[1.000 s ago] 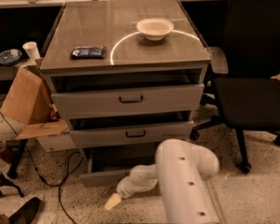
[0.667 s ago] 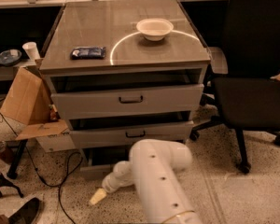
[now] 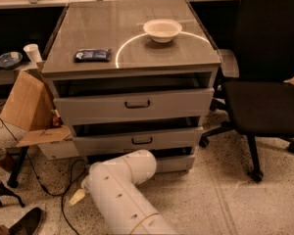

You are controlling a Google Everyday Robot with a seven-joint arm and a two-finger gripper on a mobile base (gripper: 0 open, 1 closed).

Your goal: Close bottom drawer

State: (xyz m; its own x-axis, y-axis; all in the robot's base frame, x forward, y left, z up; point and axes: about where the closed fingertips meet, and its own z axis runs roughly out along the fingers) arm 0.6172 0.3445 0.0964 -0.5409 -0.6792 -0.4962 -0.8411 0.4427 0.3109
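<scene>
The bottom drawer [image 3: 177, 163] is the lowest of the three grey drawers in the cabinet [image 3: 132, 62]. Only the right part of its low flat front shows, with a narrow dark gap above it. My white arm [image 3: 121, 180] covers the rest of the front and its handle. My gripper [image 3: 77, 197] is low by the floor, in front of the cabinet's lower left corner, left of the drawer front. Only a pale tip of it shows past the arm. The middle drawer [image 3: 138, 141] and the top drawer [image 3: 135, 104] each stand slightly out.
A white bowl [image 3: 162, 30] and a dark blue packet [image 3: 92, 55] lie on the cabinet top. A black office chair [image 3: 267, 89] stands close on the right. A cardboard box [image 3: 29, 106], cables and a dark stand foot [image 3: 5, 192] are on the left.
My arm has swung left across the bottom drawer front, and the gripper has moved left and down toward the floor. The bottom drawer front has moved in, toward the cabinet.
</scene>
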